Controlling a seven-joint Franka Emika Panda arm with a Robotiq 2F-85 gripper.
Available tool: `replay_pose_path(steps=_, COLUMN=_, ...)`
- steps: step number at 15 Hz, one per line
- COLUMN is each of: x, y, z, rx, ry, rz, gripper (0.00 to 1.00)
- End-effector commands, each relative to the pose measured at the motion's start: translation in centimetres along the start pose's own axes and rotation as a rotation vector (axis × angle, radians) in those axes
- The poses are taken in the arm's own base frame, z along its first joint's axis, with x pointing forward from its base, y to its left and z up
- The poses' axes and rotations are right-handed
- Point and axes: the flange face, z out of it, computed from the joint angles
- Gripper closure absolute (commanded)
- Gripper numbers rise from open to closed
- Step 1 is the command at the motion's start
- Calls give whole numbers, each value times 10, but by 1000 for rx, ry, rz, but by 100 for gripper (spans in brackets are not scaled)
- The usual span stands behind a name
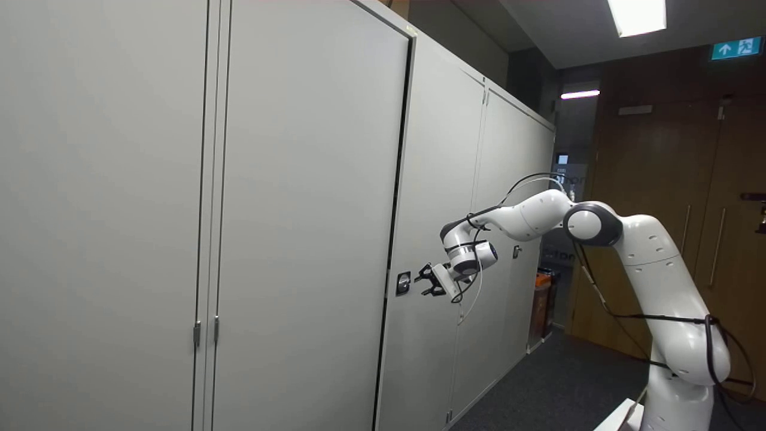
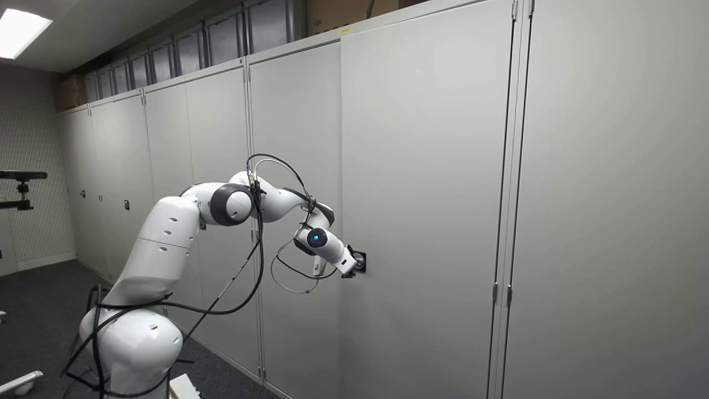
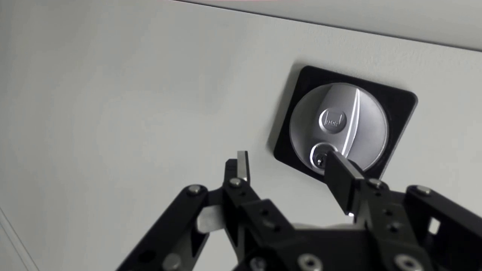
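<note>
A round silver turn handle with a keyhole is set in a black square plate; this cabinet handle (image 3: 335, 120) fills the right of centre in the wrist view. My gripper (image 3: 288, 155) stands open in front of the door, nothing between its fingers. The right finger (image 3: 340, 178) overlaps the keyhole's lower right side in the picture; touch cannot be told. The left finger (image 3: 243, 165) lies over plain door surface. In an exterior view, a small space shows between the gripper (image 1: 421, 287) and the handle (image 1: 403, 283). Another exterior view has the gripper (image 2: 350, 266) partly covering the handle (image 2: 361, 260).
The handle sits on a tall grey cabinet door (image 1: 434, 173), close to a dark vertical seam (image 1: 395, 203). More doors (image 2: 432, 166) run along the same wall. Cables (image 2: 260, 249) hang loosely from the arm. Bins (image 1: 540, 299) stand past the cabinet's far end.
</note>
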Motion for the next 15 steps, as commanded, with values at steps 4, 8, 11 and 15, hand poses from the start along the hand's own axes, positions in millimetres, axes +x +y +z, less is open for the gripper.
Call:
replay_pose_path(steps=4, x=8, y=-5, z=5, rx=34, ry=20, rz=-24, gripper=44)
replay_pose_path(steps=8, x=10, y=-4, z=7, rx=38, ry=24, rz=-32, gripper=43)
replay_pose_path(steps=11, x=10, y=-4, z=6, rx=44, ry=21, rz=-25, gripper=45)
replay_pose_path(steps=15, x=1, y=-10, z=10, rx=51, ry=6, rz=-17, gripper=41)
